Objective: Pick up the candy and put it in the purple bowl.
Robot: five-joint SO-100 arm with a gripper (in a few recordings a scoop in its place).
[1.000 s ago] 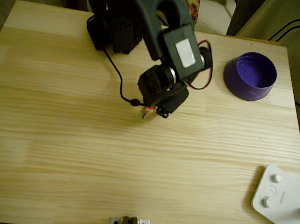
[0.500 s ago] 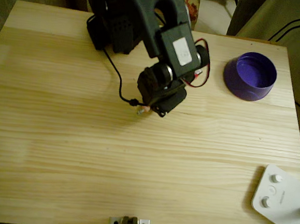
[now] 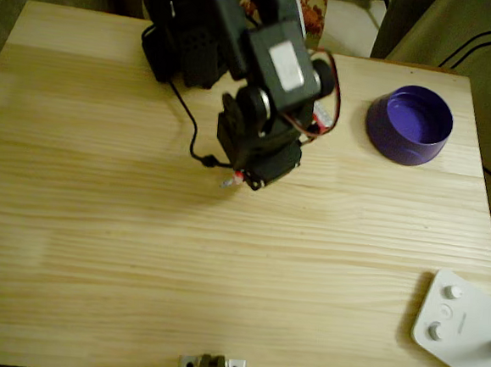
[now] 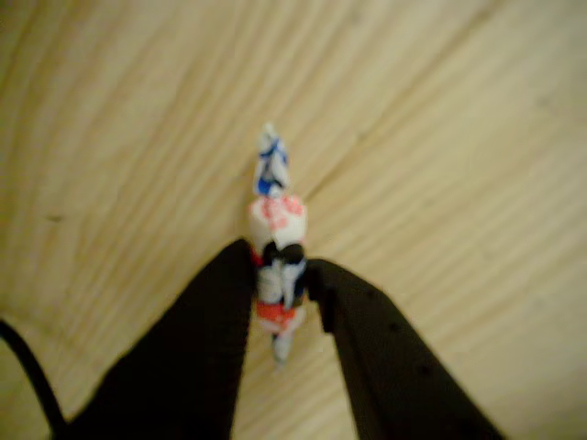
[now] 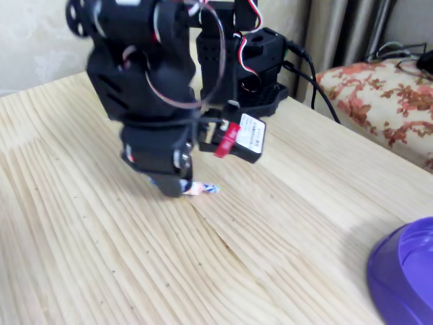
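Gripper is pinching the candy between its 2 fingers, jaws narrow and closed on the wrapper's middle. In the wrist view the candy's long axis is running straight out along the line of the jaws: 1 twisted end is sticking out past the tips, the other is poking back into the gap. The grip looks to be on the lower half of the sweet, so most of it is hanging forward of the tips.

In the fixed view the candy is showing at the gripper tips, just above the table; whether it is touching the wood or clear of it, I cannot tell.

In the overhead view the gripper is sitting near the table's middle top, candy peeking at its left lower edge. The purple bowl is lying well apart, off to the right and slightly up in that view, nothing between. White device is far off at the lower right corner, out of the way.

Judgement: grasp done, lift and carry to the bowl pending. Risk: thin wrapper grip, candy could slip during the swing.
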